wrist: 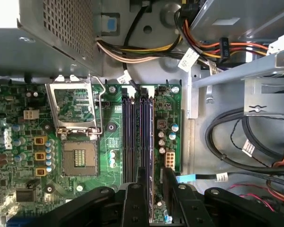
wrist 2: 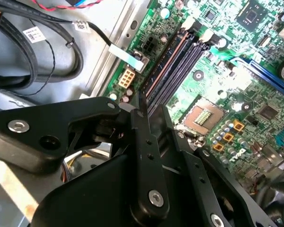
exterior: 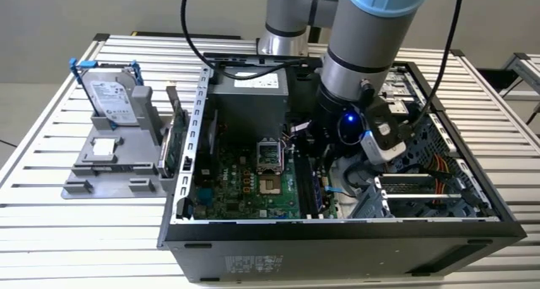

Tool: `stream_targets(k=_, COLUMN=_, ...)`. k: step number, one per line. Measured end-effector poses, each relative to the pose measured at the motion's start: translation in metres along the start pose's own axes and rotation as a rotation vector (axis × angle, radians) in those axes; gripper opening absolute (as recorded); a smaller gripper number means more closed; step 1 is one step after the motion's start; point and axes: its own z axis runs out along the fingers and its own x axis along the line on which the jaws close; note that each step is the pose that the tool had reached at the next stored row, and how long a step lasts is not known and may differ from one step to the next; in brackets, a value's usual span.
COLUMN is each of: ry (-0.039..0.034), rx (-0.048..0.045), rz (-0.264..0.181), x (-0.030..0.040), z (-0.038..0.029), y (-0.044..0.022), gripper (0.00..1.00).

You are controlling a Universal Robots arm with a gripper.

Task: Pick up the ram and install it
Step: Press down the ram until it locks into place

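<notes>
Opening the pincer at the ram's top edge, I am letting go of it edge-down in the outermost memory slot (wrist: pixel 148 118) inside the computer case (exterior: pixel 337 235). Risk: slight tilt could be jamming it against the latches.

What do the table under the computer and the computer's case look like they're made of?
The table looks like bare aluminium: pale silvery slats with long grooves and a dull sheen. The computer case seems to be sheet metal, painted matt black outside; its inner walls are unpainted grey, punched with small vent holes. Neither can be confirmed from looks alone.
</notes>
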Motion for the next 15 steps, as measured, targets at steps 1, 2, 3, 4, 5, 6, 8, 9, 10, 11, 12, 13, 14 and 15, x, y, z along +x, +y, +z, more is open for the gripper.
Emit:
stream_targets(k=1, ry=0.0, rx=-0.0005, rz=0.0, x=0.0, z=-0.0008, y=0.0, gripper=1.0)
stream_targets(k=2, ry=0.0, rx=-0.0006, rz=0.0, x=0.0, z=-0.0007, y=0.0, gripper=1.0)
stream_targets(k=3, ry=0.0, rx=-0.0004, rz=0.0, x=0.0, z=-0.0007, y=0.0, gripper=1.0)
stream_targets(k=4, ry=0.0, rx=-0.0004, rz=0.0, x=0.0, z=-0.0007, y=0.0, gripper=1.0)
stream_targets(k=5, ry=0.0, rx=-0.0004, rz=0.0, x=0.0, z=-0.0008, y=0.0, gripper=0.0)
stream_targets(k=6, ry=0.0, rx=-0.0003, rz=0.0, x=0.0, z=-0.0008, y=0.0, gripper=0.0)
stream_targets(k=8, ry=0.0, rx=-0.0002, rz=-0.001, x=0.0, z=-0.0008, y=0.0, gripper=0.0)
stream_targets(k=9, ry=0.0, rx=-0.0002, rz=-0.001, x=0.0, z=-0.0008, y=0.0, gripper=0.0)
stream_targets(k=10, ry=0.0, rx=-0.0002, rz=-0.001, x=0.0, z=-0.0008, y=0.0, gripper=0.0)
stream_targets(k=11, ry=0.0, rx=-0.0002, rz=-0.002, x=0.0, z=-0.0008, y=0.0, gripper=0.0)
stream_targets(k=12, ry=0.0, rx=-0.0002, rz=-0.002, x=0.0, z=-0.0008, y=0.0, gripper=0.0)
stream_targets(k=13, ry=0.0, rx=-0.0002, rz=-0.003, x=0.0, z=-0.0008, y=0.0, gripper=0.0)
stream_targets(k=14, ry=0.0, rx=-0.0002, rz=-0.003, x=0.0, z=-0.0008, y=0.0, gripper=0.0)
stream_targets(k=15, ry=0.0, rx=-0.0002, rz=-0.003, x=0.0, z=-0.0008, y=0.0, gripper=0.0)
